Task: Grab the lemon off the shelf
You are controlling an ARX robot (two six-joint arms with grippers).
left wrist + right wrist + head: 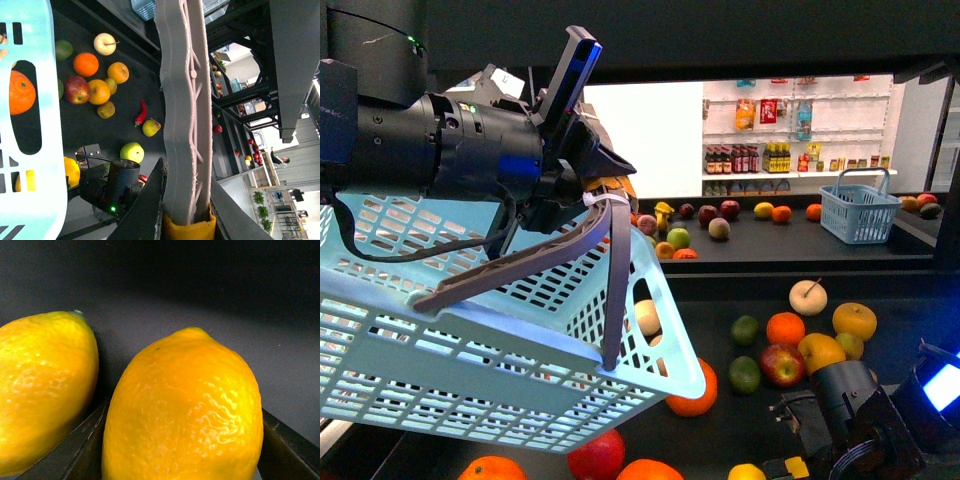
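Right wrist view is showing the lemon (190, 390) lying on the shelf (200, 300), black-surfaced, between the right gripper (184, 412) fingers; squeezing or not, I cannot tell. The left gripper (590, 200) is clamping a basket handle (520, 262), and white bottle shelves (790, 130) are lining the room's back.

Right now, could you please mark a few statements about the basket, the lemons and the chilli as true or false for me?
1. The left gripper holds the light blue basket by its grey handle. True.
2. The right gripper has a finger on each side of a lemon. True.
3. Only one lemon shows in the right wrist view. False: a second lemon lies beside the first.
4. The red chilli lies inside the basket. False: it lies on the black shelf among loose fruit.
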